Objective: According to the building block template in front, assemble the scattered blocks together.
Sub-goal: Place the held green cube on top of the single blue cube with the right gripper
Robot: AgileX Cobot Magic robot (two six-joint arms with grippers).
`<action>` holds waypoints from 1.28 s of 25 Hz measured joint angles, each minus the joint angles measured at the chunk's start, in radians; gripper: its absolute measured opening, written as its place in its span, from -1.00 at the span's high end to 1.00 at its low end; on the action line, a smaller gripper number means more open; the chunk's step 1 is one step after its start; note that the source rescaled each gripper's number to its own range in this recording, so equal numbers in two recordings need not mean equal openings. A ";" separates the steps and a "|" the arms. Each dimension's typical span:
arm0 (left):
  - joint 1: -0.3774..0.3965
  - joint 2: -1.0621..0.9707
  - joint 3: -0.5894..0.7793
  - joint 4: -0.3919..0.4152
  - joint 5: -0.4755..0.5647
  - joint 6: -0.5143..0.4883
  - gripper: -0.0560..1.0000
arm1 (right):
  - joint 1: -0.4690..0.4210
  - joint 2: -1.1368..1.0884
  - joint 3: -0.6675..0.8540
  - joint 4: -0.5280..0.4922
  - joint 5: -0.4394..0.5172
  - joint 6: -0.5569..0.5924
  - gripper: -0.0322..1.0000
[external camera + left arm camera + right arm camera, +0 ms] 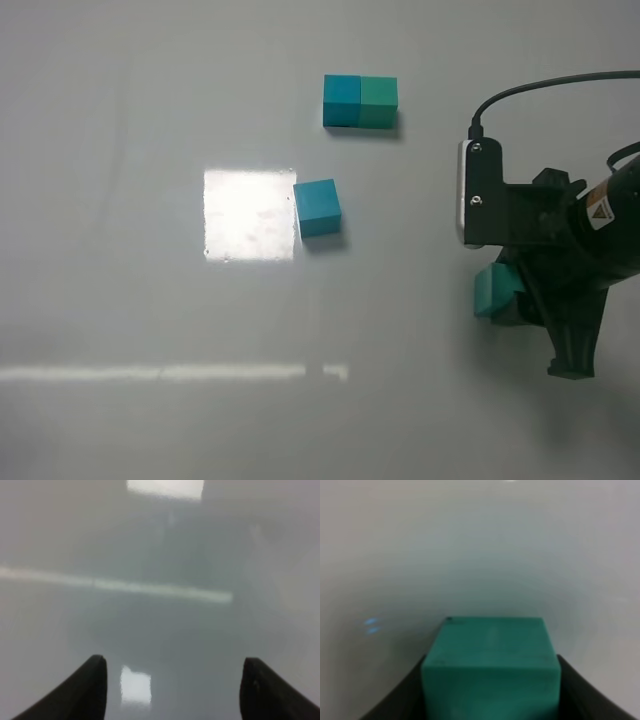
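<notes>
Item: teal-green cube (490,650), probably light, stiff and matte (best pinched on opposite flat faces), is sitting clamped in the right gripper (492,685) at four o'clock from the cyan-blue cube (318,207); left gripper (175,690) is hanging released.

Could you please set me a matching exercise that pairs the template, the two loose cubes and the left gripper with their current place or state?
Things:
1. template
2. blue cube
3. green cube
4. left gripper

Places or states:
A. held in the right gripper
B. open, holding nothing
C. alone on the table, right beside the glare patch
D. two cubes joined side by side

Pairs: 1-D, 2-C, 3-A, 4-B
</notes>
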 joint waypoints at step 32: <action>0.000 0.000 0.000 0.000 0.000 -0.001 -0.08 | 0.224 0.350 -0.653 -0.080 0.181 -0.290 0.93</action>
